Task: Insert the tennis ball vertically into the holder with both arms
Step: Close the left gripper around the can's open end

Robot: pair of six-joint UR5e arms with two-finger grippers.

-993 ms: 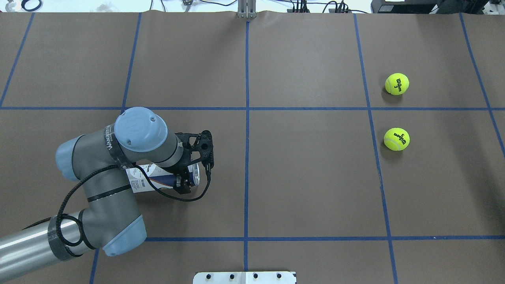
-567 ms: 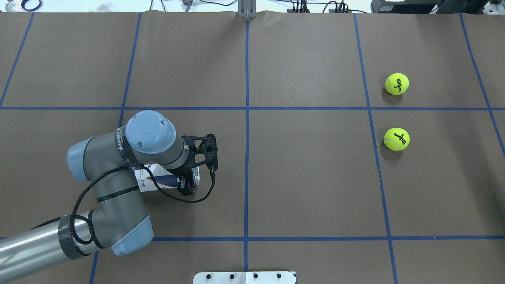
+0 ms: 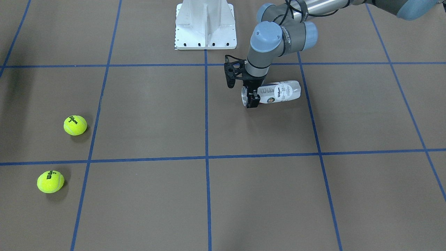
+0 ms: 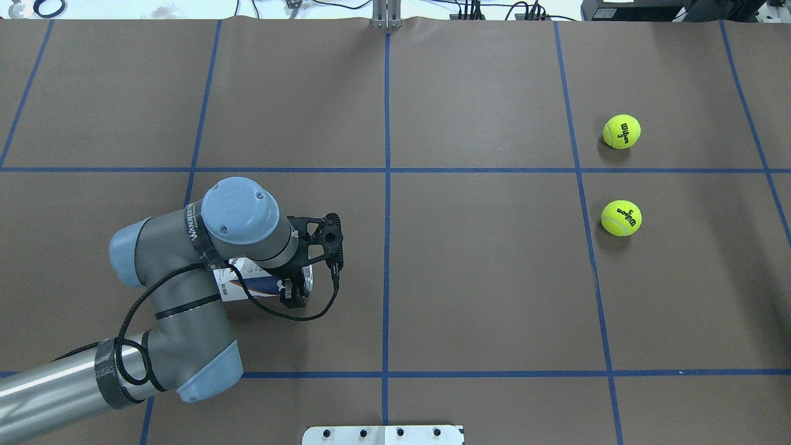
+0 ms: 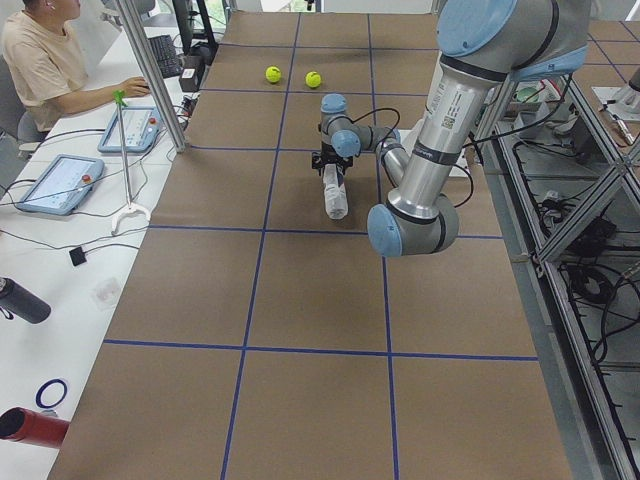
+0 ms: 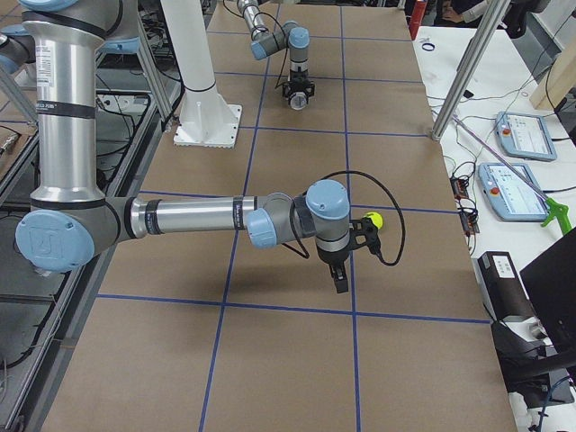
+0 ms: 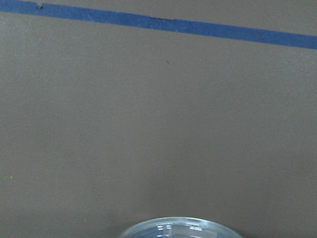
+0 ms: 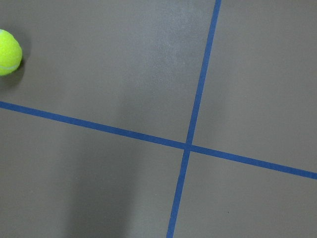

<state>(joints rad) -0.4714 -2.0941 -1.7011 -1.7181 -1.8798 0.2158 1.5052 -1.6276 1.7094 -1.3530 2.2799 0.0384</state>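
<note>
Two tennis balls lie on the brown table (image 4: 482,278) on the robot's right side, the farther tennis ball (image 4: 621,131) and the nearer tennis ball (image 4: 621,217). They sit apart from each other, and both are well away from the holder (image 3: 282,91). The holder lies on its side on the robot's left half of the table. Its silver-rimmed open mouth points toward the table's middle line, its closed end points toward the left edge, and its white-and-navy label faces up.

The left gripper (image 3: 251,99) points down at the mouth end, its black fingers (image 4: 293,298) closing around the rim. One finger shows in front of the opening in the front-facing view. The left wrist view shows only an arc of the clear rim at its bottom edge, with bare table and a blue tape line (image 7: 163,22) beyond.

The right gripper (image 6: 339,274) appears only in the right-side view, hanging point-down above the table with one of the tennis balls showing just past its wrist. I cannot tell whether its fingers are apart or together. Its wrist camera looks down on a crossing of tape lines, with a ball at the upper left corner. The white pedestal base (image 3: 205,24) stands at the robot's edge of the table
</note>
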